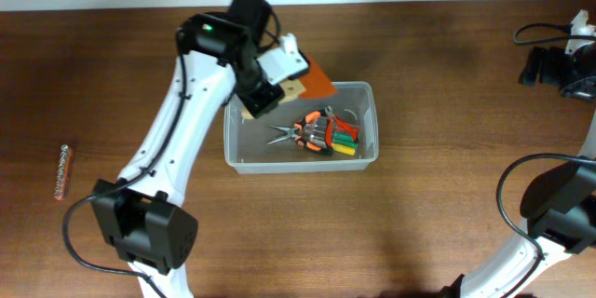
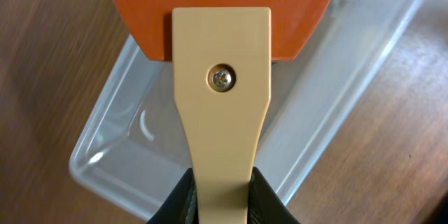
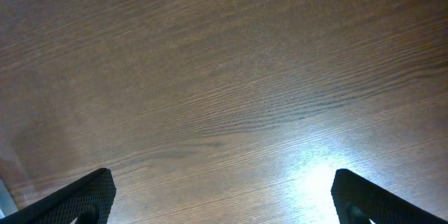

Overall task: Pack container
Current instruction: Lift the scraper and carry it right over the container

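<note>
Your left pincer (image 2: 222, 206) is clamping down on the tan handle (image 2: 222, 133) of a scraper (image 1: 307, 82). Its two black fingers (image 2: 175, 206) are pressing against either side of the handle's narrow end. In the left wrist view the handle is widening away from the grip. A single screw (image 2: 222, 78) is sitting in the wide part, where the handle is overlapping the orange blade (image 2: 224, 7).

You are holding the scraper above the container (image 1: 370, 102). From overhead, the blade is hanging over the middle of its far rim, and whether it is touching the rim I cannot tell. The container is sitting near the middle of the wooden surface (image 1: 419, 223), long side running left to right. Inside it, orange-handled pliers (image 1: 303, 132) are lying towards the middle. Green and yellow handled pieces (image 1: 345, 142) are lying just beside them on the right, apparently touching. The left part of the floor is showing bare through the clear plastic (image 2: 105, 161).

Your right pincer (image 3: 224, 203) is standing wide apart with nothing between its fingers (image 3: 87, 194). It is facing only bare wood grain, at the far right edge of the surface and well apart from the container.

A small narrow strip (image 1: 62, 171) with an orange end is lying alone on the surface at the far left.
</note>
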